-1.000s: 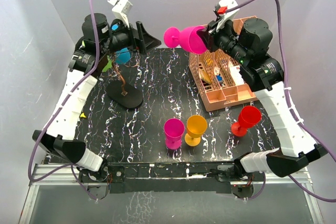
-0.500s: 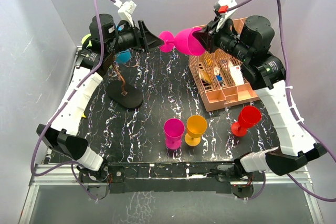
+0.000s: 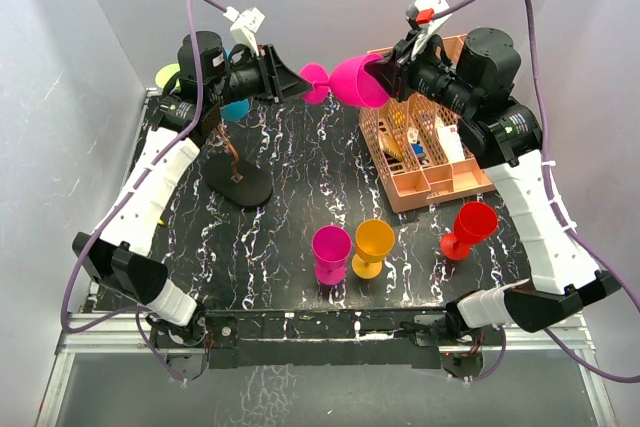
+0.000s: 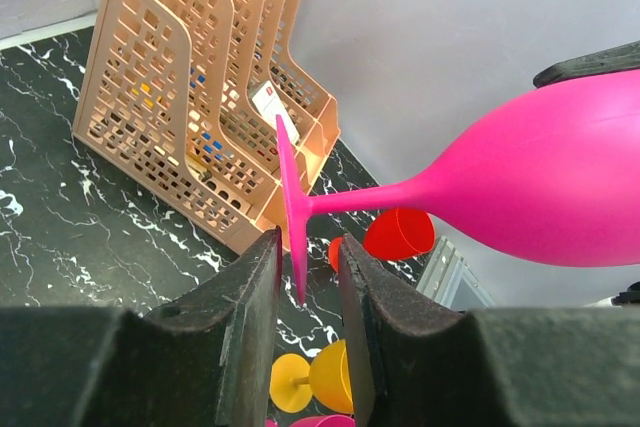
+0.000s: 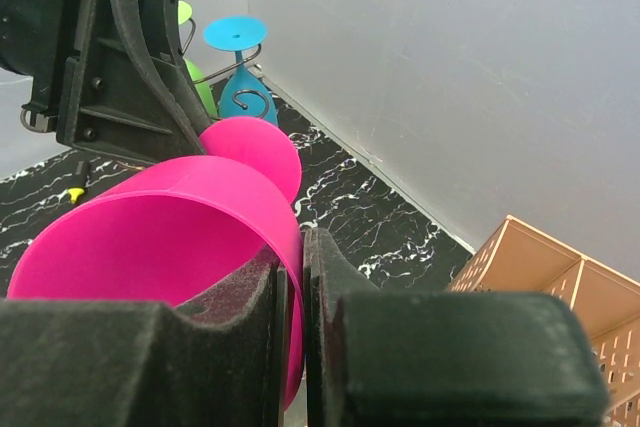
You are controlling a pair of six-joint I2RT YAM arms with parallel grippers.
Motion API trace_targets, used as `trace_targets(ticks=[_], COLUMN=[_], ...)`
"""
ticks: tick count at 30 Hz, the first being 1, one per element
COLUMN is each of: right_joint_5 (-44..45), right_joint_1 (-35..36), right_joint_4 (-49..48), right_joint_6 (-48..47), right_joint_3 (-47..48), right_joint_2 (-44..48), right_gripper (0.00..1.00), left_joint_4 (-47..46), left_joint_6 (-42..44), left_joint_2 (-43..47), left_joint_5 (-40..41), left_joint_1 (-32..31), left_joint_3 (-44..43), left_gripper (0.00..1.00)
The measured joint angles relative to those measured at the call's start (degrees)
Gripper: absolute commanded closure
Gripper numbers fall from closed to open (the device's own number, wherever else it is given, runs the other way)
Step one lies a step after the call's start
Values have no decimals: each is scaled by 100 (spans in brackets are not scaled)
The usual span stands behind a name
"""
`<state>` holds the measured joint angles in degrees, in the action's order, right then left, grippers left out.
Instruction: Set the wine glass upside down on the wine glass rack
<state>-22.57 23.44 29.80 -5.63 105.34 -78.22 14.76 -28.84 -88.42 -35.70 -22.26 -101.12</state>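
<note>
From above, the wire top of the wine glass rack is mostly hidden behind the left arm. In the left wrist view the pink wine glass runs off the right edge, rim unseen. Contents of the peach organizer are too small to identify.

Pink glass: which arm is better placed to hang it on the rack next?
Left, probably. The left jaws sit open around the foot of the glass, and the rack stands on that arm's side. The right jaws pinch the bowl rim, farther from the rack.
</note>
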Motion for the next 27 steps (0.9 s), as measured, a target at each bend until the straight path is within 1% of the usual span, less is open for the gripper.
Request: trace_targets(ticks=[2,4,9,11,15,19,21,27], right_joint_5=[-33,-61,-140,-162,-205,-278,-293,-310], right_joint_1=[-15,-22,-59,-76,-111,-162,-195,-264], right_joint_4=[0,0,-4,-9,-11,-13,-7,4], right_joint_6=[7,22,76,98,122,129,111,-37], right_joint_3=[0,0,0,-2,-13,-74,-136,-212], right_joint_2=[0,0,0,7,9,35,68,184], right_gripper=[92,92,92,91,78,56,47,29], left_joint_4=[4,-11,-68,-98,-105,-70,31,385], left_joint_6=[-15,-28,-81,-116,-131,28,153,603], left_joint_2=[-4,-4,-4,-4,-4,4,9,116], left_joint_5=[-7,-11,-9,-15,-15,50,120,525], left_joint_1=[0,0,2,11,7,7,22,232], left_joint_3=[11,11,17,33,39,26,-26,-304], left_gripper=[73,78,100,100,100,100,100,100])
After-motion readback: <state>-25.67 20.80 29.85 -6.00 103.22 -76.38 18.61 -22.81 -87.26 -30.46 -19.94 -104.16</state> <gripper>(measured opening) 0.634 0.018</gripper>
